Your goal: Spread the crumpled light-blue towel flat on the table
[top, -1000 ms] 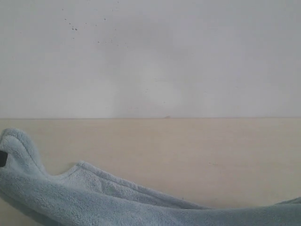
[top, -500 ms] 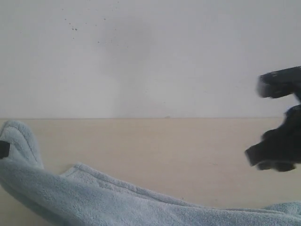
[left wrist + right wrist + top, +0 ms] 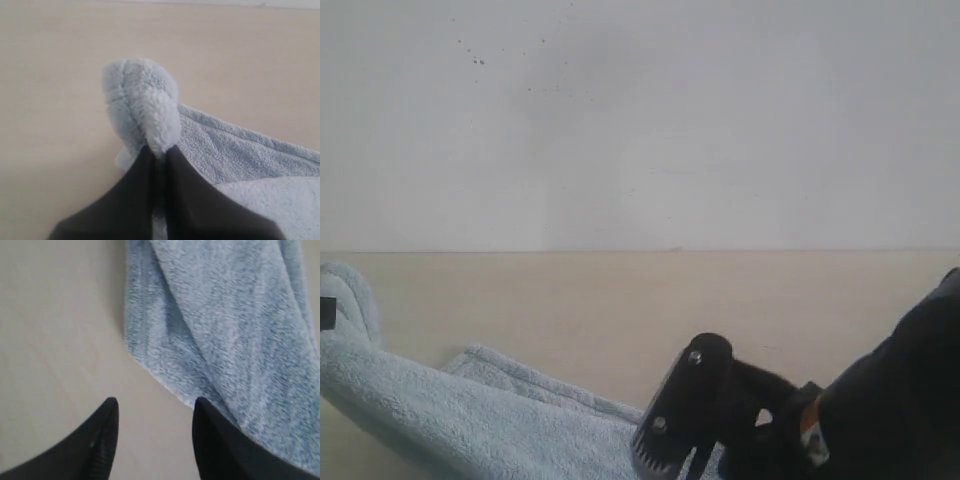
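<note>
The pale blue fluffy towel (image 3: 470, 420) lies bunched along the near left of the beige table (image 3: 740, 290). My left gripper (image 3: 159, 150) is shut on a folded corner of the towel (image 3: 142, 100), which bulges out beyond the fingertips; only a small black bit of that gripper (image 3: 326, 312) shows at the exterior view's left edge. My right gripper (image 3: 155, 407) is open over bare table (image 3: 55, 340), one fingertip (image 3: 202, 412) right beside the hemmed edge of the towel (image 3: 220, 330). Nothing sits between its fingers. No white tag shows.
The black right arm (image 3: 840, 410) fills the exterior view's lower right and hides part of the towel. A white wall (image 3: 640, 120) rises behind the table's far edge.
The right arm came in from the right and dropped low toward the middle, in front of the towel. The held left corner has shifted left and the towel has drawn out.
</note>
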